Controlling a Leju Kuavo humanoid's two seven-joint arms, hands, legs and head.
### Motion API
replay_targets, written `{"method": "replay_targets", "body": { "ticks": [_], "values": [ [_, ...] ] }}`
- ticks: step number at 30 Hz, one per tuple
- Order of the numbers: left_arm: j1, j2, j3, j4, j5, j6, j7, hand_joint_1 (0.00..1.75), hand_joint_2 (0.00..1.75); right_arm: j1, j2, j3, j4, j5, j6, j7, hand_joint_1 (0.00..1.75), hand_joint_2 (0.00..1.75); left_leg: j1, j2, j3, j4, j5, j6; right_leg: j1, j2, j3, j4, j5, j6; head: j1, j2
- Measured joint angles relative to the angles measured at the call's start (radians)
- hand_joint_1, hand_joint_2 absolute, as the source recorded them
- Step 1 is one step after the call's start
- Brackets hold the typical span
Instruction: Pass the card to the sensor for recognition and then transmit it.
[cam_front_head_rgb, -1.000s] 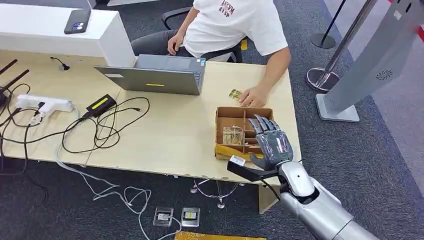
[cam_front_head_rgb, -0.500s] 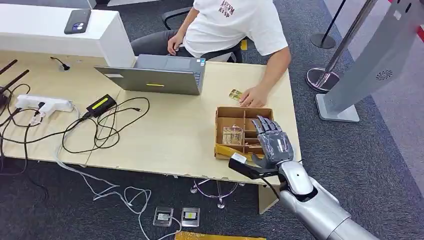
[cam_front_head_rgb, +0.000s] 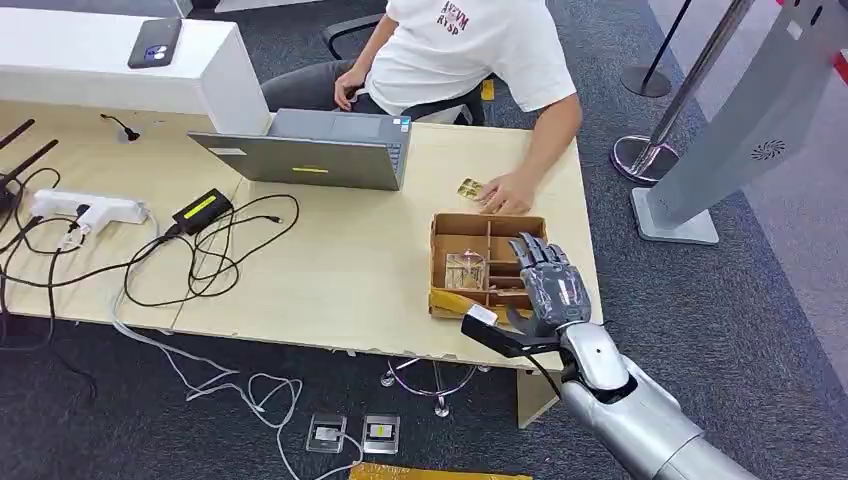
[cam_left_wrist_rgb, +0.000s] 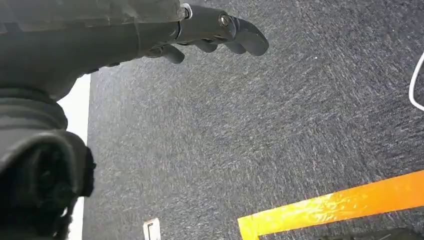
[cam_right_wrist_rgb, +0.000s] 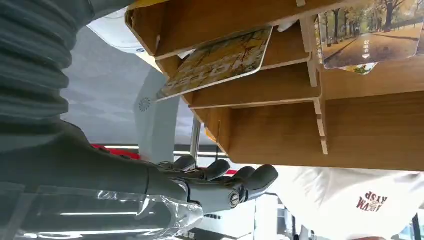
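1. The right hand (cam_front_head_rgb: 548, 283) hangs over the near right part of the box (cam_front_head_rgb: 441, 262), fingers spread and holding nothing. That looks like a reach lined up on a card and not a grip yet.
2. The box sits at the table's (cam_front_head_rgb: 340, 270) right end, close to the robot's edge, and wooden dividers split it into slots. That probably keeps the cards apart so that a hand can take one at a time.
3. One card (cam_right_wrist_rgb: 217, 62) leans tilted in a slot near the fingers (cam_right_wrist_rgb: 250, 182), with one edge raised off the floor of the slot. A leaning card gives fingertips an edge to catch, so this one looks like the target.
4. A second card (cam_right_wrist_rgb: 372, 42) with a tree-lined road lies in the next slot.
5. The left hand (cam_left_wrist_rgb: 220, 35) hangs over the carpet, fingers nearly straight and holding nothing, well out of the action.
6. A person (cam_front_head_rgb: 470, 50) sits across the table, one hand (cam_front_head_rgb: 505, 195) resting just beyond the box beside a loose card (cam_front_head_rgb: 470, 188), probably placed to receive the hand-over.
7. The grey stand (cam_front_head_rgb: 745, 130) to the right may be the sensor; I cannot tell for sure.
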Motion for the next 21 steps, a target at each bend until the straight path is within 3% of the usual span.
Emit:
{"method": "replay_targets", "body": {
  "ticks": [4, 5, 6, 7, 8, 21],
  "values": [
    [0.0, -0.001, 0.0, 0.0, 0.001, 0.001, 0.0, 0.0, 0.0, 0.0, 0.0, 0.0, 0.005, -0.001, 0.0, -0.004, 0.0, 1.75, 0.0, 0.0, 0.0, 0.0, 0.0, 0.0, 0.0, 0.0, 0.0, 0.0, 0.0, 0.0, 0.0, 0.0],
    [0.0, -0.001, 0.0, 0.0, 0.0, 0.002, 0.0, 0.0, 0.0, 0.0, 0.0, 0.0, 0.006, -0.003, 0.0, -0.005, 0.24, 1.75, 0.0, 0.0, 0.0, 0.0, 0.0, 0.0, 0.0, 0.0, 0.0, 0.0, 0.0, 0.0, 0.0, 0.0],
    [0.0, -0.001, 0.0, 0.0, 0.0, 0.002, 0.0, 0.0, 0.0, 0.0, 0.0, 0.0, 0.007, -0.005, 0.001, -0.006, 1.05, 1.75, 0.0, 0.0, 0.0, 0.0, 0.0, 0.0, 0.0, 0.0, 0.0, 0.0, 0.0, 0.0, 0.0, 0.0],
    [0.0, -0.002, 0.0, 0.0, 0.0, 0.002, 0.0, 0.0, 0.0, 0.0, 0.0, 0.0, 0.008, -0.006, 0.002, -0.006, 1.59, 1.75, 0.0, 0.0, 0.0, 0.0, 0.0, 0.0, 0.0, 0.0, 0.0, 0.0, 0.0, 0.0, 0.0, 0.0],
    [0.0, -0.002, 0.0, 0.0, 0.0, 0.002, 0.0, 0.0, 0.0, 0.0, 0.0, 0.0, 0.01, -0.007, 0.002, -0.006, 1.71, 1.75, 0.0, 0.0, 0.0, 0.0, 0.0, 0.0, 0.0, 0.0, 0.0, 0.0, 0.0, 0.0, 0.0, 0.0],
    [-0.001, -0.002, 0.0, 0.0, -0.006, 0.002, 0.0, 0.0, 0.0, 0.0, 0.003, -0.004, 0.014, -0.036, 0.013, -0.015, 1.75, 1.75, 0.0, 0.0, 0.0, 0.0, 0.0, 0.0, 0.0, 0.0, 0.0, 0.0, 0.0, 0.0, 0.0, 0.0]
  ]
}}
